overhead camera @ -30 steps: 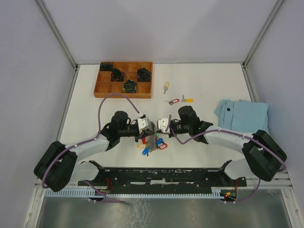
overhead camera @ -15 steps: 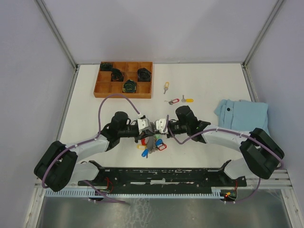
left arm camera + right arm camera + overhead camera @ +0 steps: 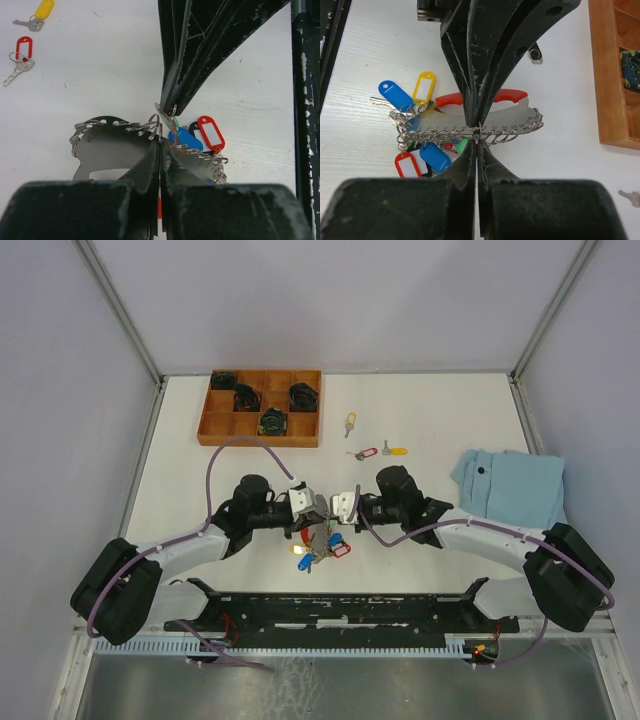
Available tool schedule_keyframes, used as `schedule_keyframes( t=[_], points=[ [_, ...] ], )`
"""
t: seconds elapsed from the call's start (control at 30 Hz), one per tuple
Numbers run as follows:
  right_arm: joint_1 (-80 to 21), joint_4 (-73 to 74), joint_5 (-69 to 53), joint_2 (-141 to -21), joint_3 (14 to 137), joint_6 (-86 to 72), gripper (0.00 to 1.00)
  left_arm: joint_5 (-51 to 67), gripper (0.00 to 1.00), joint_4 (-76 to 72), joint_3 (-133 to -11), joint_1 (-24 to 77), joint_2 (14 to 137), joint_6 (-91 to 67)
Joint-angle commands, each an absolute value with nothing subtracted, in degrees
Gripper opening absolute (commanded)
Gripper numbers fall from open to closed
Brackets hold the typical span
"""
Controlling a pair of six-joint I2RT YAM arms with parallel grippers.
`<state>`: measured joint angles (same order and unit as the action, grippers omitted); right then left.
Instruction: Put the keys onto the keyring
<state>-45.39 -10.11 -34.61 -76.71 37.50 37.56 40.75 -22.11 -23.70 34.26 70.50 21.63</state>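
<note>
The keyring (image 3: 318,543) lies between the two arms: a grey metal band lined with small rings (image 3: 445,132), a red curved strap (image 3: 507,95) and blue, red, yellow and green tags. My left gripper (image 3: 316,510) is shut on the band's edge (image 3: 112,145). My right gripper (image 3: 339,508) faces it tip to tip. It is shut on a small ring at the band's rim, with a green tag (image 3: 462,145) hanging there. Three loose keys lie further back: one with a red tag (image 3: 364,453), one with a yellow tag (image 3: 396,451), one nearer the tray (image 3: 349,423).
A wooden compartment tray (image 3: 215,427) with dark green-black items stands at the back left; its edge shows in the right wrist view (image 3: 607,75). A blue cloth (image 3: 510,483) lies at the right. A black rail (image 3: 340,605) runs along the near edge.
The right arm shifted a little left, then back right. Both grippers stayed shut, tip to tip, at the keyring. The bunch swung slightly.
</note>
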Motion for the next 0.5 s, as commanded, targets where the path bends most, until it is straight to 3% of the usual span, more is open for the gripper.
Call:
schedule_keyframes(
  t=[0.0,0.47],
  points=[
    [-45.5,-11.3,-32.5,-73.6,35.8,36.1,0.00,40.9,0.03,-26.4,-23.9,34.5,69.0,22.1],
    [-45.5,-14.9,-32.6,-75.9,35.6,34.2,0.01,42.3,0.03,-26.8,-23.8,34.5,69.2,22.1]
  ],
)
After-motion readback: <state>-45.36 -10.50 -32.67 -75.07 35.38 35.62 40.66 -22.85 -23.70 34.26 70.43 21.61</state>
